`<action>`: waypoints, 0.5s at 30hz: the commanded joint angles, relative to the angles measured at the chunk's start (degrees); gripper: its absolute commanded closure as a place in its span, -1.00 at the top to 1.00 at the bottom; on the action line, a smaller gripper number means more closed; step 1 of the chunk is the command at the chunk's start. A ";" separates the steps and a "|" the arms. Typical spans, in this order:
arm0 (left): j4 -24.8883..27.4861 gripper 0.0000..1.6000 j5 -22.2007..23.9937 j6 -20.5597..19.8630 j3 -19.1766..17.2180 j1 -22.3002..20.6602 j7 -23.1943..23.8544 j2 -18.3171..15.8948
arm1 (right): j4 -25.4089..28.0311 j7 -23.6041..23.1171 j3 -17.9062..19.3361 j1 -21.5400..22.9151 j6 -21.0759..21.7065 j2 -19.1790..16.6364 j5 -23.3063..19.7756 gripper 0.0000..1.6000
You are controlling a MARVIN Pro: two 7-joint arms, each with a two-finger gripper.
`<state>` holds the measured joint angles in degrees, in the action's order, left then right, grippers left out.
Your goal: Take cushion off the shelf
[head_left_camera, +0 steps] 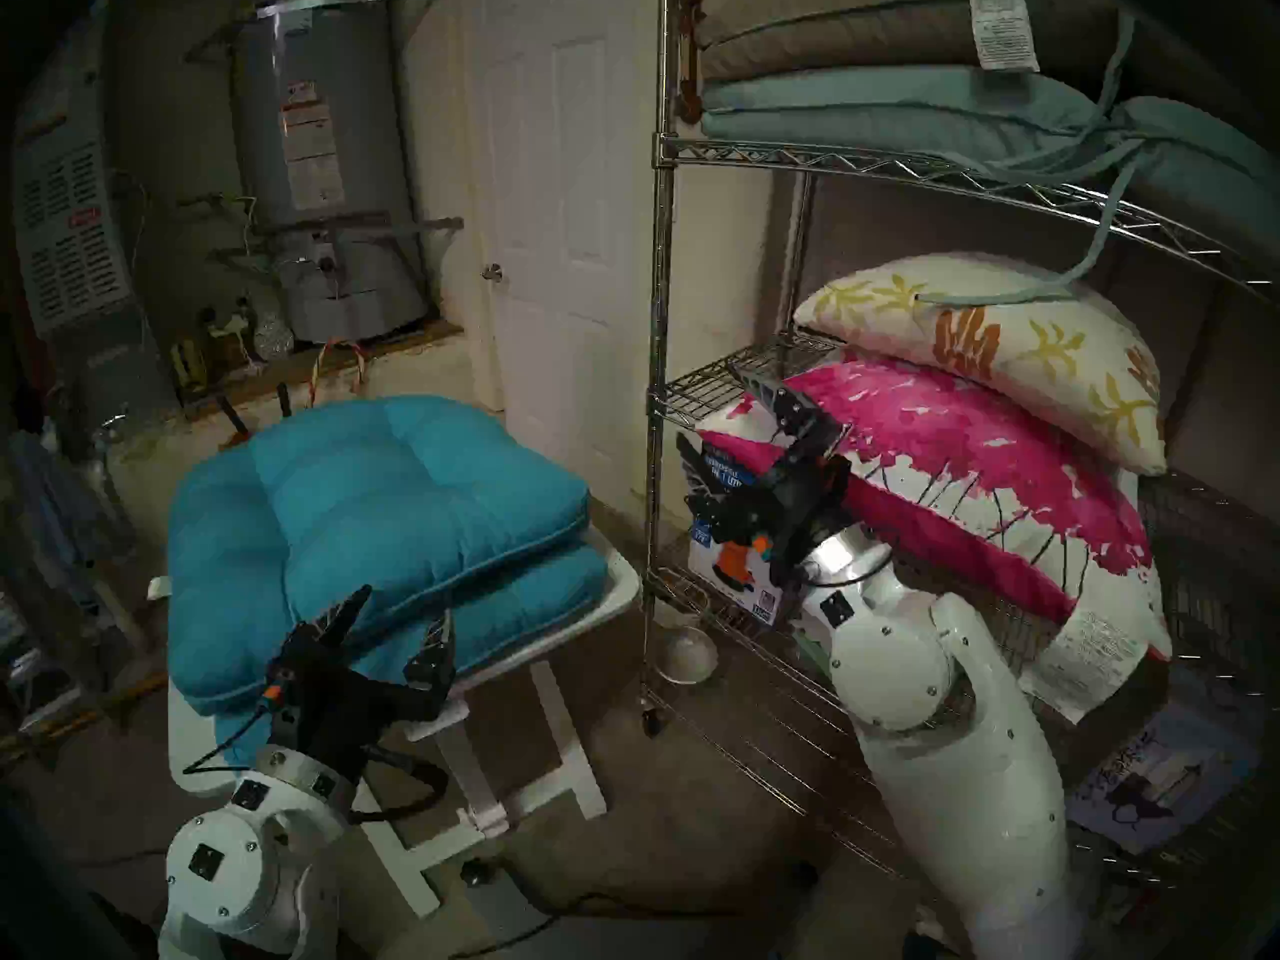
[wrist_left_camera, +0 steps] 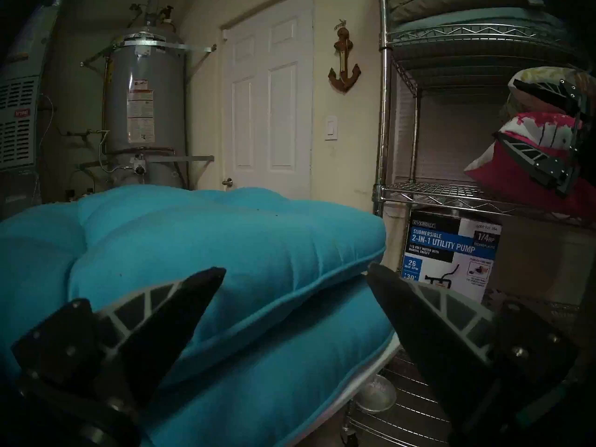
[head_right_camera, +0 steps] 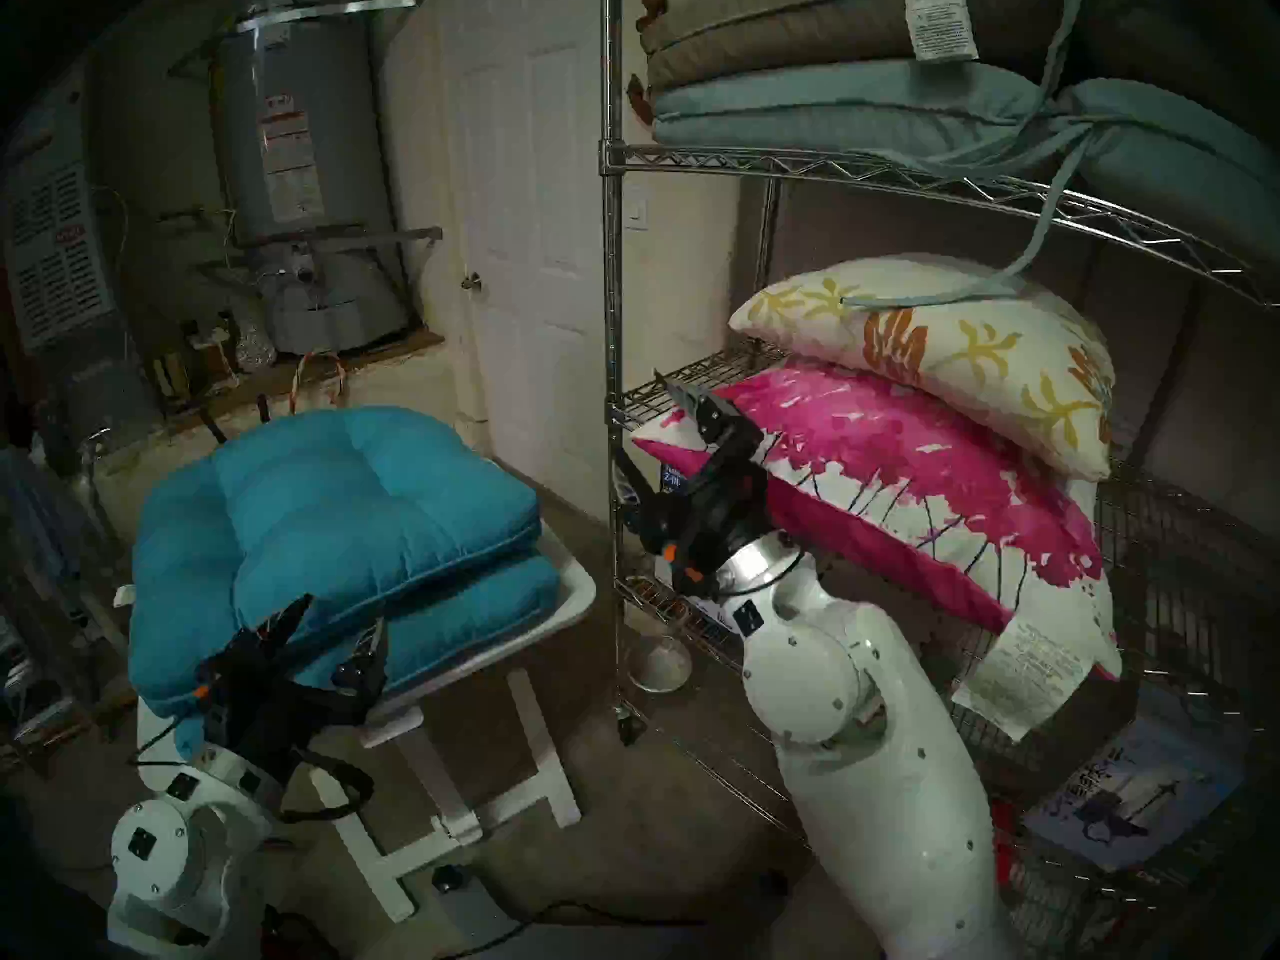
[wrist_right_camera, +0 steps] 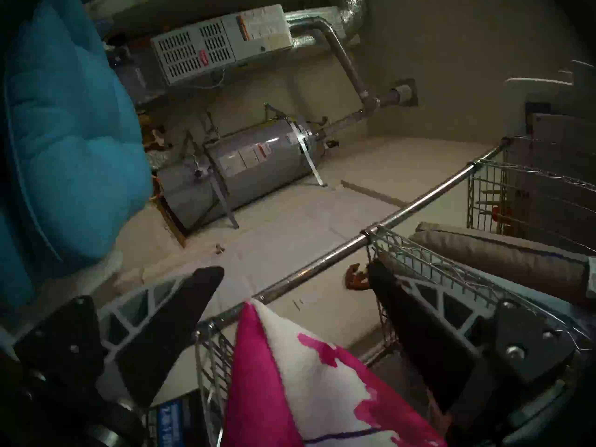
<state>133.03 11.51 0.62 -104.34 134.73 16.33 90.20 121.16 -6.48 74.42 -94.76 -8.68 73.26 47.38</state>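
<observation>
Two patterned cushions sit on the shelf (head_left_camera: 727,377) middle tier: pink cushion (head_left_camera: 970,474) below, leaf-print cushion (head_left_camera: 990,342) overlapping at 1 o'clock. Right gripper (head_left_camera: 744,429) spread wide at its 9 o'clock corner, pinching nothing; that corner pokes between the fingers. Left gripper (head_left_camera: 398,612) spread too, beside stacked teal cushions (head_left_camera: 374,494).
</observation>
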 commanded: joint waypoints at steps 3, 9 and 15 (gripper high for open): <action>1.12 1.00 0.03 0.27 -0.03 -0.30 0.06 -0.05 | 8.42 1.02 -2.23 -8.56 1.68 -4.06 -2.08 1.00; 1.11 1.00 0.02 0.26 -0.03 -0.37 0.07 -0.04 | 11.01 2.63 -0.56 -12.59 4.67 -7.31 -3.11 1.00; 1.11 1.00 0.02 0.25 -0.04 -0.41 0.08 -0.03 | 14.08 5.04 3.31 -17.33 7.87 -9.69 -4.14 1.00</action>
<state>133.00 11.51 0.62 -104.34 134.35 16.35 90.20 130.56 -4.33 74.53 -106.34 -3.41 66.74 44.51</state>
